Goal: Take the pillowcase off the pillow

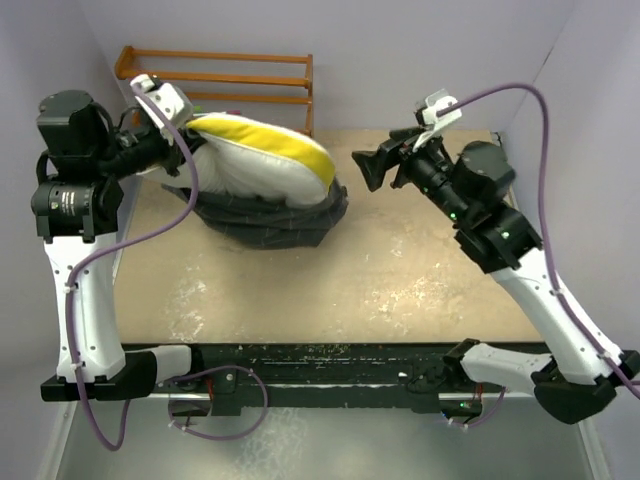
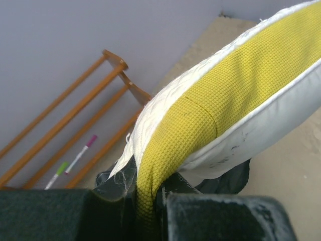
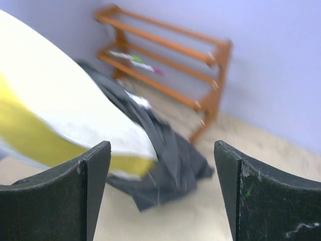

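Note:
The cream-white pillow (image 1: 262,155) with a yellow band is held up at the back left, tilted, most of it out of the dark grey pillowcase (image 1: 270,222), which hangs crumpled under it onto the table. My left gripper (image 1: 176,128) is shut on the pillow's yellow corner (image 2: 145,196). The pillowcase shows dark below the pillow in the left wrist view (image 2: 228,178). My right gripper (image 1: 366,168) is open and empty, just right of the pillow's free end. In the right wrist view the pillow (image 3: 55,110) and pillowcase (image 3: 170,160) lie ahead of its spread fingers (image 3: 93,175).
A wooden rack (image 1: 245,75) stands against the back wall behind the pillow, with two markers (image 2: 75,160) on it. Purple walls close in left, right and back. The tan tabletop (image 1: 400,290) stretches toward the arm bases.

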`<action>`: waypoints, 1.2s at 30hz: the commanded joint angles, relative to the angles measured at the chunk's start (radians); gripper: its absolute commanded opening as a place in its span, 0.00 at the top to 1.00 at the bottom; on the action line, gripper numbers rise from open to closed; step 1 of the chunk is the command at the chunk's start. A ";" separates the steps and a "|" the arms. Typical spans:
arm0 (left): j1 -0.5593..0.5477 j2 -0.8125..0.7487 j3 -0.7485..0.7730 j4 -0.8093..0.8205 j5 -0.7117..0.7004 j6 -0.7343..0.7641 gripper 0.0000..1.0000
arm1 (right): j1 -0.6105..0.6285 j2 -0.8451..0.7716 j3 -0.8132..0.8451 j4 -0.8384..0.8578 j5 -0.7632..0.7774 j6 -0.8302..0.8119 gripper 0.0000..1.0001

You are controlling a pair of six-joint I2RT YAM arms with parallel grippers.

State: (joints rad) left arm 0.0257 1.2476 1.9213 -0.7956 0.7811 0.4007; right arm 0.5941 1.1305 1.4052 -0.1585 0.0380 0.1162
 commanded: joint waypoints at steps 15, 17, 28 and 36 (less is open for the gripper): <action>-0.088 -0.061 -0.089 -0.189 0.184 0.234 1.00 | 0.569 0.344 0.493 -0.206 0.189 -0.381 0.05; -0.093 -0.061 -0.081 -0.235 0.187 0.278 1.00 | 0.569 0.343 0.491 -0.205 0.206 -0.397 0.04; -0.111 -0.073 -0.090 -0.281 0.204 0.297 1.00 | 0.569 0.292 0.451 -0.153 0.297 -0.469 0.02; -0.116 -0.070 -0.059 -0.239 0.224 0.227 1.00 | 0.569 0.362 0.503 -0.314 0.017 -0.420 0.00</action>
State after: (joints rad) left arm -0.0757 1.1980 1.8069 -1.1160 0.9054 0.6689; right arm 1.1625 1.4601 1.8812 -0.4000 0.2329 -0.3305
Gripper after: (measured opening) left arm 0.119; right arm 0.995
